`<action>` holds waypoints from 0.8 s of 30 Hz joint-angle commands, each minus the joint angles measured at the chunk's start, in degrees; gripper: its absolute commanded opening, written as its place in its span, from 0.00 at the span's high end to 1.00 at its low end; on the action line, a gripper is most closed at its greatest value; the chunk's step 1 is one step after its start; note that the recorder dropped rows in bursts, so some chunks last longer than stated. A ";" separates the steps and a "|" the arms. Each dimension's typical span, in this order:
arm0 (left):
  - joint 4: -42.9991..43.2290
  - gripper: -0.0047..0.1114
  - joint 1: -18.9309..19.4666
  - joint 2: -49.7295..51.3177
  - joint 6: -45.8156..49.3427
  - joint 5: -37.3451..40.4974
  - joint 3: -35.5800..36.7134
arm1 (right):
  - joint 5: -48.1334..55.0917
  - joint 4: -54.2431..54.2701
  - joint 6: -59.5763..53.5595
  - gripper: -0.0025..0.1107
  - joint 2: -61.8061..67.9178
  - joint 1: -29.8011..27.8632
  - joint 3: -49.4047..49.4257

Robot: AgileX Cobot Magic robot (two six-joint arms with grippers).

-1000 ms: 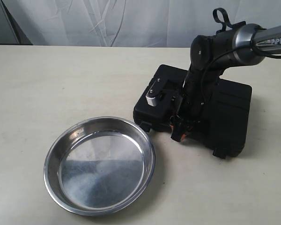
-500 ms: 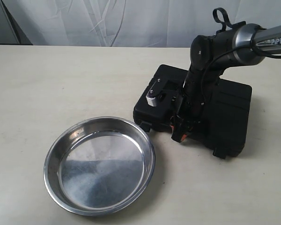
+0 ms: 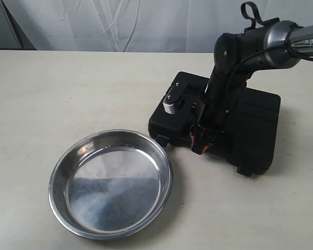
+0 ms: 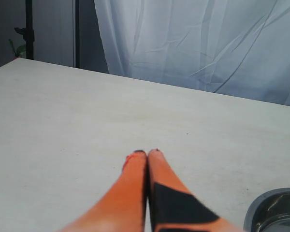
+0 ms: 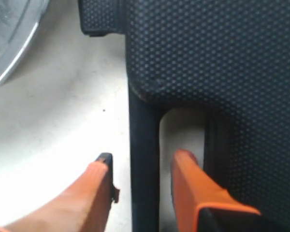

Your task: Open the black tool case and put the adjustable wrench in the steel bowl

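The steel bowl — wide, shallow, shiny, with a rolled rim — sits empty on the near left of the pale worktop. Just beside its far-right rim lies the black tool case, flat moulded plastic with a dimpled skin, lid down, contents hidden. The right end effector hangs at the case's near edge, its orange fingers spread either side of the handle bar — one in the cut-out, one outside, a gap on each side. The left end effector is pressed together above bare worktop.
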 commanded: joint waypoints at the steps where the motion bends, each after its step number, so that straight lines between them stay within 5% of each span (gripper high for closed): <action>1: 0.26 0.96 -0.37 0.29 -0.25 -0.48 -0.12 | 0.40 -0.59 -0.12 0.63 -0.33 -0.20 -0.26; 19: 0.26 0.96 -0.37 0.29 -0.25 -0.48 -0.12 | -0.52 -1.20 -0.12 0.63 0.17 -0.20 -0.26; 24: 0.26 0.96 -0.37 0.29 -0.25 -0.48 -0.12 | -0.52 -1.69 -0.12 0.85 0.17 -0.20 -0.26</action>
